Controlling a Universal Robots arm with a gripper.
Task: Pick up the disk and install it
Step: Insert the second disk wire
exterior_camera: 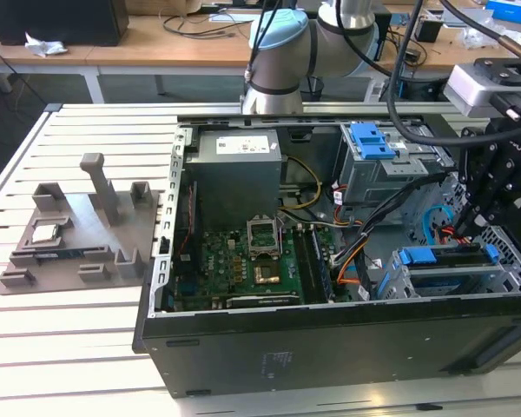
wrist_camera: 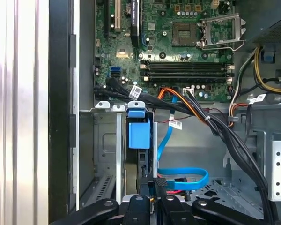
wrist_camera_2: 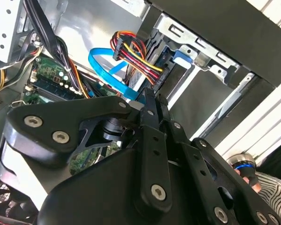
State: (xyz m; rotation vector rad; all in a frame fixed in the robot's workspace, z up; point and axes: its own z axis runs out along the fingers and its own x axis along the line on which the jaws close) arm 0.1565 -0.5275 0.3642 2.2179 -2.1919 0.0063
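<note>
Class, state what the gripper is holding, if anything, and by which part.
It cannot be told. The gripper sits at the end of the disk, which stands in the drive cage; any grip is hidden.

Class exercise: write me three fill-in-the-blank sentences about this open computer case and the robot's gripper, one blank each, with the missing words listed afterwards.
1. The black robot gripper hangs inside the open black computer case at the exterior view's ____ end.
2. Its fingertips are closed together next to a flat looping data cable coloured ____.
3. In the first wrist view, the metal drive cage near the gripper holds a drive with a ____ plastic latch.

Missing words: right; blue; blue
</note>
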